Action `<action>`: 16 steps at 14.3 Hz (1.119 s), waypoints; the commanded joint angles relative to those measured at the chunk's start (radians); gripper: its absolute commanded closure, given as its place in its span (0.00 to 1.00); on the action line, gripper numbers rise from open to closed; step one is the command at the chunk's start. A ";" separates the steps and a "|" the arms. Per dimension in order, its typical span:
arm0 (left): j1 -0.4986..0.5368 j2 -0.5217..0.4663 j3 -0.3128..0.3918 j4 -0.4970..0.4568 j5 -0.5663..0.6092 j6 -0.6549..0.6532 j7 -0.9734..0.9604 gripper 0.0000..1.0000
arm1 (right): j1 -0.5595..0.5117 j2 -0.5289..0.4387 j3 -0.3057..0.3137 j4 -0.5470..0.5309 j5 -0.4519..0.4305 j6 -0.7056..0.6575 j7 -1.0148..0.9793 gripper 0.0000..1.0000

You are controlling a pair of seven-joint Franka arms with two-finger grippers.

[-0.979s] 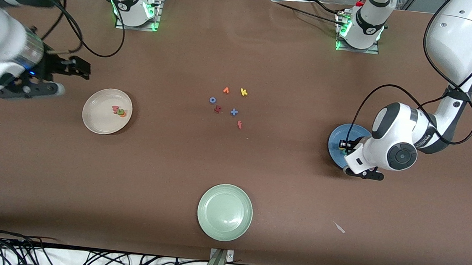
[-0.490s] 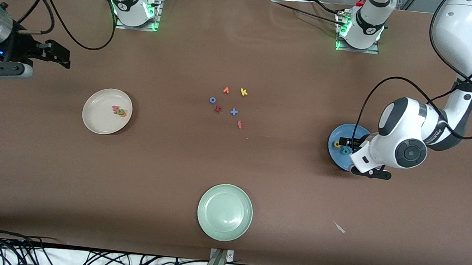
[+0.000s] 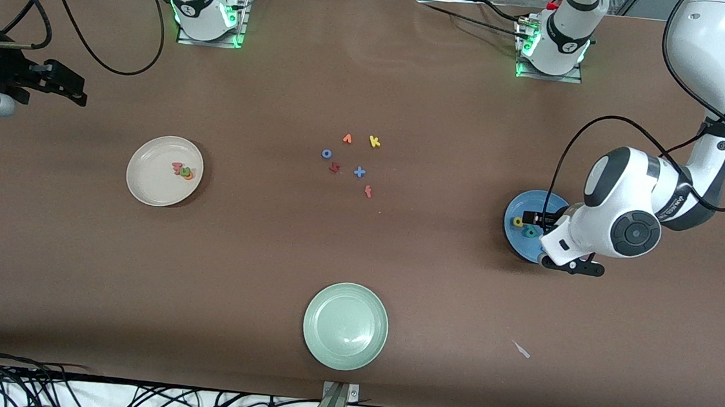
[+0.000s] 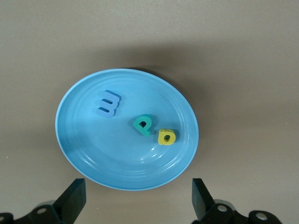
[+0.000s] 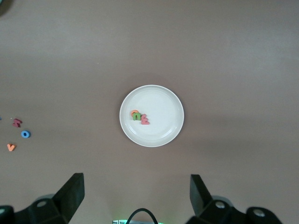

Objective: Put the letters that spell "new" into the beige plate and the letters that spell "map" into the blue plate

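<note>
While the right tool (image 3: 77,92) hangs spread over bare counter (image 3: 359,248) near its edge, the beige plate (image 3: 144,186) holds n, e, w (image 3: 182,170); the left tool (image 4: 138,198), spread, hovers over the blue plate (image 4: 84,154) holding m, a, p (image 4: 142,125).

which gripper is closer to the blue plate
Left. The left gripper hangs open right over the blue plate, with nothing held. The right gripper is open too, up over bare table at the right arm's end, past the beige plate.
</note>
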 commanded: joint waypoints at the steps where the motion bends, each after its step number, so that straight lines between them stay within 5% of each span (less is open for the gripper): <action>1: 0.008 -0.057 -0.017 0.055 0.004 -0.090 0.028 0.00 | -0.036 -0.037 0.027 -0.026 0.003 0.014 0.011 0.00; 5: 0.006 -0.074 -0.063 0.292 -0.010 -0.290 0.029 0.00 | -0.032 -0.028 0.024 -0.021 0.003 0.016 0.011 0.00; 9: -0.023 -0.191 -0.041 0.330 -0.074 -0.305 0.031 0.00 | -0.030 -0.026 0.024 -0.016 -0.003 0.014 0.011 0.00; 12: -0.170 -0.294 0.196 0.310 -0.209 -0.310 0.057 0.00 | -0.032 -0.025 0.020 -0.016 -0.003 0.016 0.011 0.00; 16: -0.262 -0.437 0.330 0.140 -0.237 -0.279 0.124 0.00 | -0.032 -0.025 0.018 -0.016 -0.003 0.014 0.011 0.00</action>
